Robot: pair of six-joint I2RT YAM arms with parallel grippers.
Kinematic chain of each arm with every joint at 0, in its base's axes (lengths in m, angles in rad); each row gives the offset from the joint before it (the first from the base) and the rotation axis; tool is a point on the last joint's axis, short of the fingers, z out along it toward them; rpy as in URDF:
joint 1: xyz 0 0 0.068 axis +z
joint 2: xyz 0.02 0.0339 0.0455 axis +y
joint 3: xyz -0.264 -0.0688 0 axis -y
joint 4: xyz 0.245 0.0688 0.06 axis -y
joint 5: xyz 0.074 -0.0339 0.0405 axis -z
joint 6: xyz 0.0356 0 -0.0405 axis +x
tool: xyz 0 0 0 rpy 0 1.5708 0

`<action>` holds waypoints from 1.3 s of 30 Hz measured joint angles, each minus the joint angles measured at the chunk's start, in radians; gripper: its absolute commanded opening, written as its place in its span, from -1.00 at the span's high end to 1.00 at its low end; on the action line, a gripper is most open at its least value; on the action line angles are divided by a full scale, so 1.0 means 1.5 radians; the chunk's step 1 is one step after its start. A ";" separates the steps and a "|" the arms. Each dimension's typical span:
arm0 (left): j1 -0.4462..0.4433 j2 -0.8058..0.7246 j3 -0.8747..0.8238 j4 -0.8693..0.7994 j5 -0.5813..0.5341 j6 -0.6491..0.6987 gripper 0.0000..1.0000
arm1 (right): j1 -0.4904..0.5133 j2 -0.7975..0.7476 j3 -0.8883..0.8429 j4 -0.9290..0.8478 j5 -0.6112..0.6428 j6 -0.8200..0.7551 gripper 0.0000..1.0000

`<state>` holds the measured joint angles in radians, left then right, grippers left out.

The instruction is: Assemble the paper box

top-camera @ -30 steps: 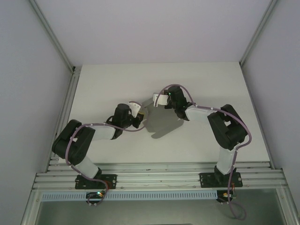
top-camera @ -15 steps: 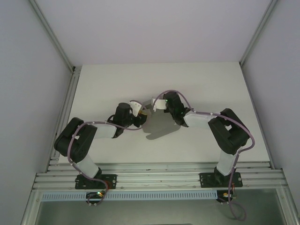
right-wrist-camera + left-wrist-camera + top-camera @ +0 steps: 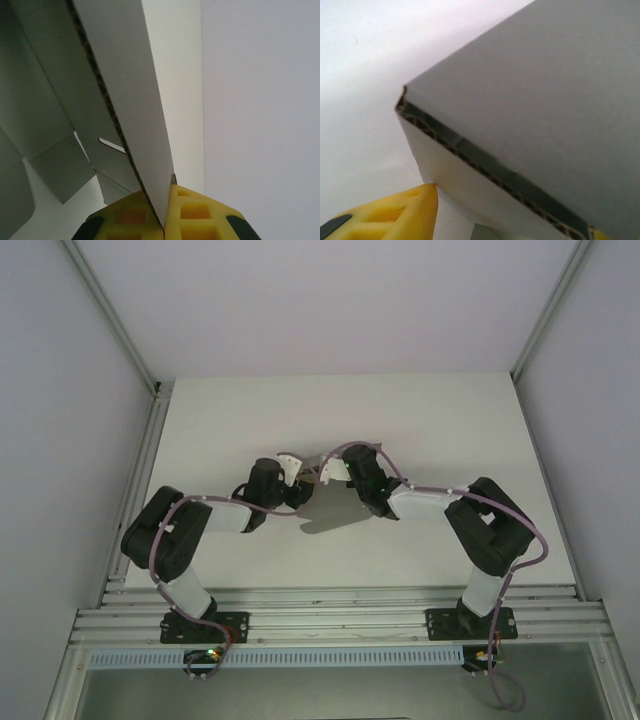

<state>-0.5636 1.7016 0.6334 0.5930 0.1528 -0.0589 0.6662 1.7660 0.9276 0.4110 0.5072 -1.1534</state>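
The paper box (image 3: 530,90) is a grey corrugated card sheet with flaps and a slot, held up off the table (image 3: 400,410) between the two arms. My right gripper (image 3: 167,202) is shut on the edge of one panel (image 3: 125,65), its yellow pads clamped on both faces. In the top view it sits at mid-table (image 3: 333,468). My left gripper (image 3: 297,478) is right beside it. Its jaws stand apart around another panel. One yellow fingertip (image 3: 415,205) touches that panel's lower edge, and the other shows as a sliver at the bottom right.
White walls and metal frame posts (image 3: 115,325) enclose the table on three sides. Slotted rails (image 3: 340,615) run along the near edge by the arm bases. The card casts a shadow (image 3: 330,512) on the table below it.
The right arm has carried the card leftward, closer to the left gripper. The left gripper's jaws have spread apart. The right gripper has tightened on its panel.
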 measured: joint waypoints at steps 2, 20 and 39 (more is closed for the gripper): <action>0.000 -0.004 -0.022 0.018 0.003 -0.002 -0.11 | 0.004 0.000 -0.018 0.026 0.003 -0.003 1.00; 0.046 -0.101 -0.095 0.014 0.024 -0.036 -0.29 | 0.034 0.055 -0.047 0.195 0.078 -0.086 1.00; 0.019 0.002 -0.020 0.052 -0.022 -0.048 0.33 | 0.071 0.093 -0.035 0.227 0.177 -0.071 1.00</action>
<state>-0.5358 1.7046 0.6041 0.6704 0.1196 -0.1307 0.7734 1.9049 0.8749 0.7513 0.7723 -1.2594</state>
